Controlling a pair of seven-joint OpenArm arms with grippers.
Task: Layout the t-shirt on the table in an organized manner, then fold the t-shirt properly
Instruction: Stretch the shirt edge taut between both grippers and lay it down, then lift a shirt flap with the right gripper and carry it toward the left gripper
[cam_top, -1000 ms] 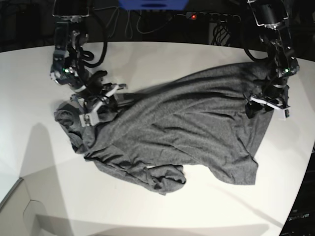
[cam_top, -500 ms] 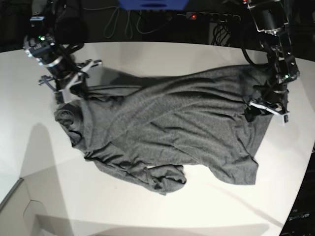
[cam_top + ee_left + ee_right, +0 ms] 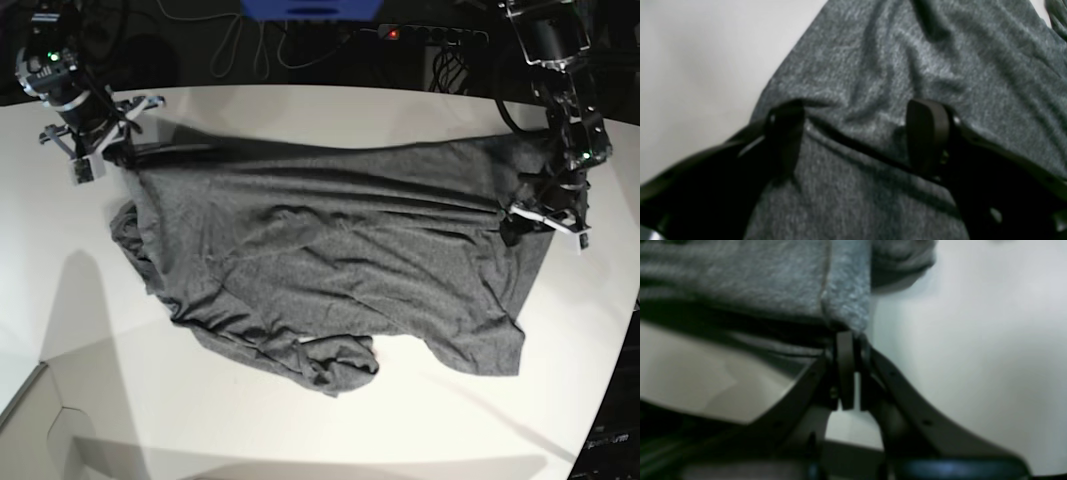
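While the right gripper [image 3: 848,340] pinches the t-shirt [image 3: 340,260] edge across the table [image 3: 330,110], left gripper [image 3: 857,133] gapes on cloth, so fabric may slip, bunching

The crumpled heathered dark grey knit t-shirt [image 3: 340,260] covers the middle of the smooth white surface [image 3: 300,420]. Bare surface lies open along the near edge and near left. Dark cables [image 3: 250,40] crowd the back, beyond the far edge.
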